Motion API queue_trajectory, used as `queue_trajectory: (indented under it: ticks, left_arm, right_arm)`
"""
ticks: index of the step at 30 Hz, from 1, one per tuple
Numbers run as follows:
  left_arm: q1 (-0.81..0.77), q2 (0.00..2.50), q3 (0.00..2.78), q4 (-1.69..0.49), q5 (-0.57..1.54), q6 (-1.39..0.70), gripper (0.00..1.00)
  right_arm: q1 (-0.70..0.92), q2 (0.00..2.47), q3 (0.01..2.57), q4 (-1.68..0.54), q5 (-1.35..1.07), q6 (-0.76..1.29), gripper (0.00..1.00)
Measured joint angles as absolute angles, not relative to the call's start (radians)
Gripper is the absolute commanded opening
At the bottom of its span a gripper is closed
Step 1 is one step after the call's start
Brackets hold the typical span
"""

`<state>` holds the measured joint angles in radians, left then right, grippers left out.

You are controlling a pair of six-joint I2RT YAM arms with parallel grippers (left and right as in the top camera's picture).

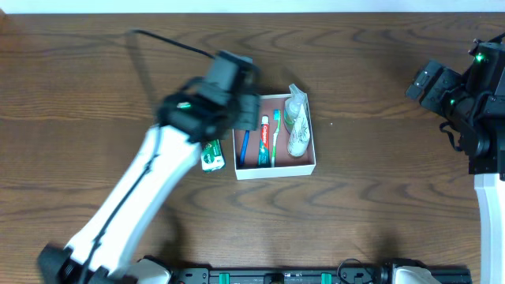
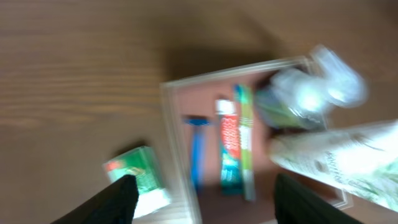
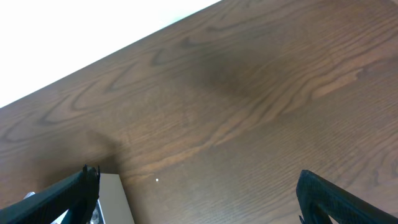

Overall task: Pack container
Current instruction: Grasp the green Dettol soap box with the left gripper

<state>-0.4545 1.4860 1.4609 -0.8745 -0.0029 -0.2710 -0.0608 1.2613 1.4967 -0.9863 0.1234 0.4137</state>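
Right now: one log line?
left hand: open, over container left wall | right hand: open, far right | packed: razor, toothpaste, toothbrush, bottle, tube | soap packet: on table, left of container

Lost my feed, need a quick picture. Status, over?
Left gripper open, empty, above container edge. Right gripper open, over table. Inside: razor, toothpaste, toothbrush, bottle, tube; soap packet outside, beside it. Nothing blocking.

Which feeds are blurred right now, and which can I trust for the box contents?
Left wrist: motion-blurred, container and soap packet smeared. Overhead: sharp on the container, left arm blurred; trust this. Right wrist: sharp table grain, blown-out white upper left.
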Motion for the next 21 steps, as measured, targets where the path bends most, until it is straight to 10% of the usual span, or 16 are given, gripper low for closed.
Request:
queue_trajectory:
  ticks: [21]
  left_arm:
    - [-0.254, 1.930, 1.270, -0.858, 0.122, -0.315, 0.86]
  right_arm:
    - [-0.061, 1.261, 1.497, -0.987, 0.123, 0.414, 0.99]
